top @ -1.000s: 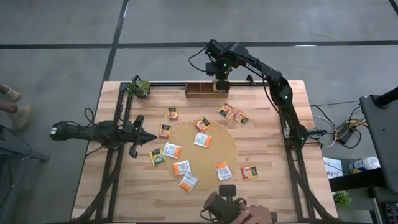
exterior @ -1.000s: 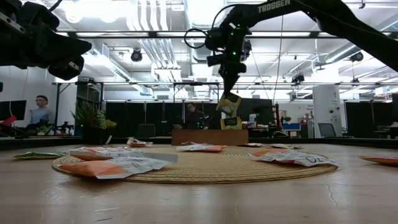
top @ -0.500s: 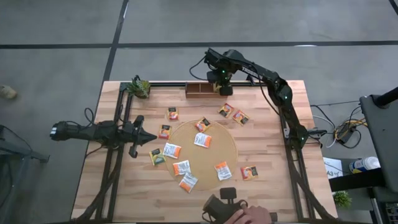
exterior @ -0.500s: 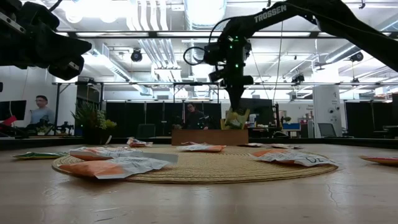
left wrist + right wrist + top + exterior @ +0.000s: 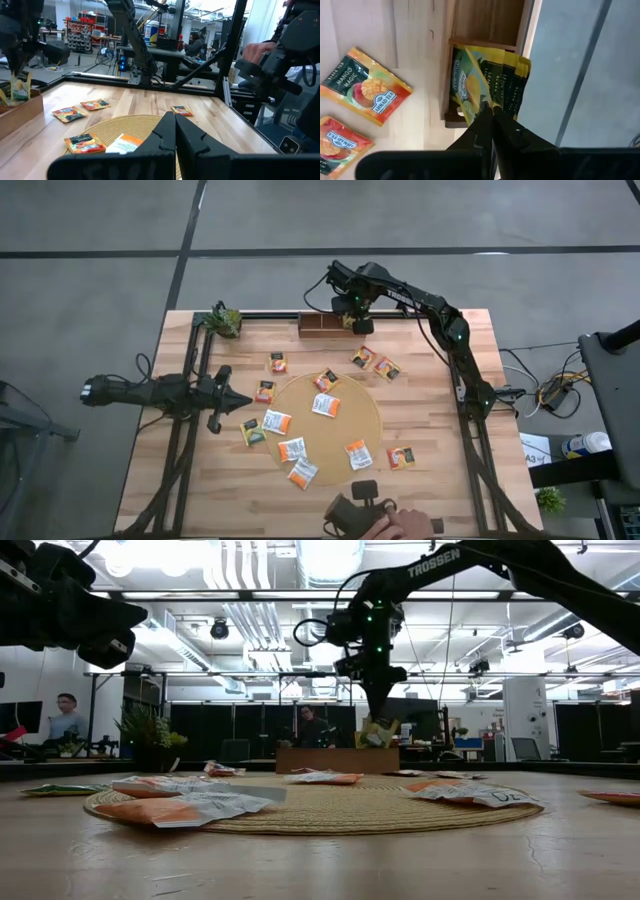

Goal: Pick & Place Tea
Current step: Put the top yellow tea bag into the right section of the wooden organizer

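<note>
My right gripper [image 5: 352,321] stands over the right end of the wooden tray [image 5: 318,324] at the table's far edge, shut on a green-and-yellow tea sachet [image 5: 470,82]. Several more green sachets [image 5: 512,75] stand on edge in that compartment. Several orange, white and green sachets lie flat on and around the round woven mat [image 5: 355,415], such as one [image 5: 363,357] near the tray. My left gripper [image 5: 245,401] waits shut and level at the table's left side. My right gripper pinches the green-and-yellow sachet's upper edge [image 5: 484,102] between its two fingers. The fingers come from above, pointing steeply down. The sachet hangs below them, upright, its top [image 5: 375,732] showing above the tray wall and its lower part down inside the tray's right compartment.
A small potted plant [image 5: 224,321] stands at the far left corner. A person's hand with a dark device [image 5: 372,520] is at the near edge. Bare wood lies along the table's left and right sides.
My right gripper has come down toward the wooden tray with the green sachet, tipping steeper. The sachet, which hung clear above the tray, now has its lower part inside the right compartment.
</note>
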### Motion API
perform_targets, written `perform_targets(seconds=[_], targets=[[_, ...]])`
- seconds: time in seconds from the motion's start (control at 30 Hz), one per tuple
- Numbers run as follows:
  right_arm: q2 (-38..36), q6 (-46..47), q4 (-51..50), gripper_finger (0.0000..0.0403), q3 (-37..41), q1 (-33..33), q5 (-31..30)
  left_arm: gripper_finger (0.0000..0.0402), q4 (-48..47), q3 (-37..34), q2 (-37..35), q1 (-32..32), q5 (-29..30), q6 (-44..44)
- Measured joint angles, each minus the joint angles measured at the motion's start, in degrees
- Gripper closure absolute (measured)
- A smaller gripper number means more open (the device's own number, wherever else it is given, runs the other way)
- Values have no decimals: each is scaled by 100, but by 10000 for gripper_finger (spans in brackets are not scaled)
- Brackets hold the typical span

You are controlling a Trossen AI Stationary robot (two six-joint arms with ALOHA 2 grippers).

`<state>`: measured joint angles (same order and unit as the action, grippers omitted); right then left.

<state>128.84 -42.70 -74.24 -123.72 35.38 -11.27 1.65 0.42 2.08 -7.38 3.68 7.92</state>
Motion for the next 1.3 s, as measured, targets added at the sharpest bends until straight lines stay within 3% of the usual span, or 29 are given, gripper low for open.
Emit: perform_targets(seconds=[0.3, 1.3], targets=[[0, 48, 51, 394, 22, 0, -433, 402, 0, -1, -1, -1, 0, 1], [-9, 394, 253, 387, 201, -26, -529, 402, 0, 0, -1, 0, 0, 0]])
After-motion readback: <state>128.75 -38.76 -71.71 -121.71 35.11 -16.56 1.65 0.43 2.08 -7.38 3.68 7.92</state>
